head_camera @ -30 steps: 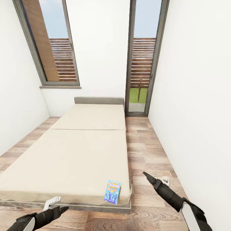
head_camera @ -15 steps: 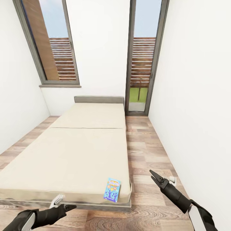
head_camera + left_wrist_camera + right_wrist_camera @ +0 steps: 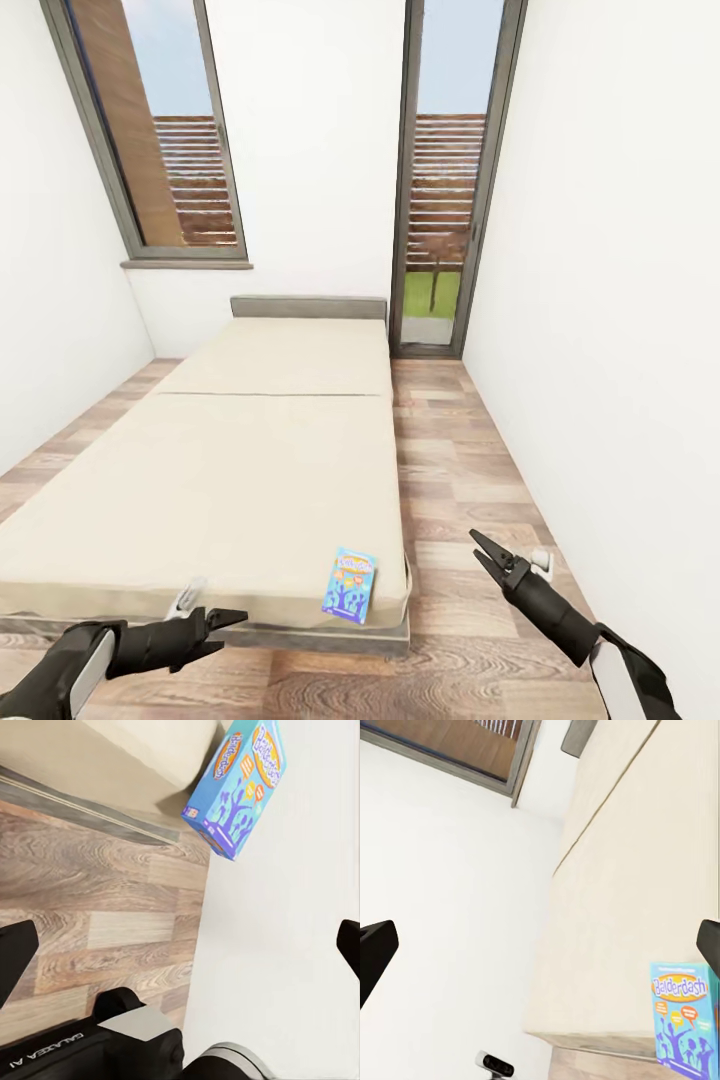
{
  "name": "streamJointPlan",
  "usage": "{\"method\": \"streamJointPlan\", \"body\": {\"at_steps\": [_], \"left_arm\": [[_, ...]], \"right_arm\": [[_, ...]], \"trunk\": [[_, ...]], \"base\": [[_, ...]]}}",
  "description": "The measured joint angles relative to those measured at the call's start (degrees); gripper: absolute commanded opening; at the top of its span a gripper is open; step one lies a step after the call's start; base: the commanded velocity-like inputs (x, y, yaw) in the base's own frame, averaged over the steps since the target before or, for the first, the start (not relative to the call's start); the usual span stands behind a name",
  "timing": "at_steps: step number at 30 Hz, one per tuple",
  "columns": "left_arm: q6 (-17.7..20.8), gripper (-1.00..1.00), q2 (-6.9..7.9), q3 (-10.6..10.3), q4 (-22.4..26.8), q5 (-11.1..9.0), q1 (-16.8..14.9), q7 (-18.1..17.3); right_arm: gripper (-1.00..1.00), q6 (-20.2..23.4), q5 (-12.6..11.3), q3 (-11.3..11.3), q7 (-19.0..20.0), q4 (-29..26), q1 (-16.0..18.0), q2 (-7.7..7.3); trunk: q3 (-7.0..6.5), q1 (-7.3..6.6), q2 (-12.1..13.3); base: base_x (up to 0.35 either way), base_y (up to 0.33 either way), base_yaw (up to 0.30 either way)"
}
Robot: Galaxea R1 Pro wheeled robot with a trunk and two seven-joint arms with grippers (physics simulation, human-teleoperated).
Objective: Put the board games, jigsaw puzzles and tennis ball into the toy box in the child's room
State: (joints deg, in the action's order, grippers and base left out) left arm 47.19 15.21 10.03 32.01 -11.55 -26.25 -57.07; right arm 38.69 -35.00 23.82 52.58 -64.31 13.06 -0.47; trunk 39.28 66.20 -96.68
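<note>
A white-walled room with wood-plank floor is shown. A flat blue board game box point(image 3: 350, 585) lies at the low cream bed's point(image 3: 220, 470) near right corner. Both black pincers, left point(image 3: 228, 621) and right point(image 3: 484, 551), are held spread, empty.

I count one board game point(image 3: 350, 585) at the bed's point(image 3: 220, 480) near right corner, one bed, one window, one glass door, and two grippers.

Ahead of you, a tall window point(image 3: 165, 140) and a narrow glass door point(image 3: 445, 190) break the white back wall point(image 3: 315, 150) (slatted fencing outside); wood-plank floor point(image 3: 455, 470) runs alongside.
</note>
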Motion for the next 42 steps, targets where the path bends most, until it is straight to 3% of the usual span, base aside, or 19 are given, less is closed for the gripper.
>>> {"method": "streamJointPlan", "body": {"at_steps": [10, 42], "left_arm": [[0.2, 1.00, -0.12, 0.0, 0.4, 0.0, -0.1, -6.4], [-6.7, 1.00, -0.51, -0.2, 0.0, 0.2, -0.4, -7.5]], "right_arm": [[1.00, 0.0, 0.0, 0.1, -0.1, 0.0, 0.0, 0.06], [1.00, 1.4, 1.0, -0.6, -1.0, -0.3, 0.1, 0.42]], "trunk": [[1.80, 2.20, -4.0], [7.54, 9.23, -16.8]], "base": [[0.000, 0.000, 0.000], [0.000, 0.000, 0.000]]}}
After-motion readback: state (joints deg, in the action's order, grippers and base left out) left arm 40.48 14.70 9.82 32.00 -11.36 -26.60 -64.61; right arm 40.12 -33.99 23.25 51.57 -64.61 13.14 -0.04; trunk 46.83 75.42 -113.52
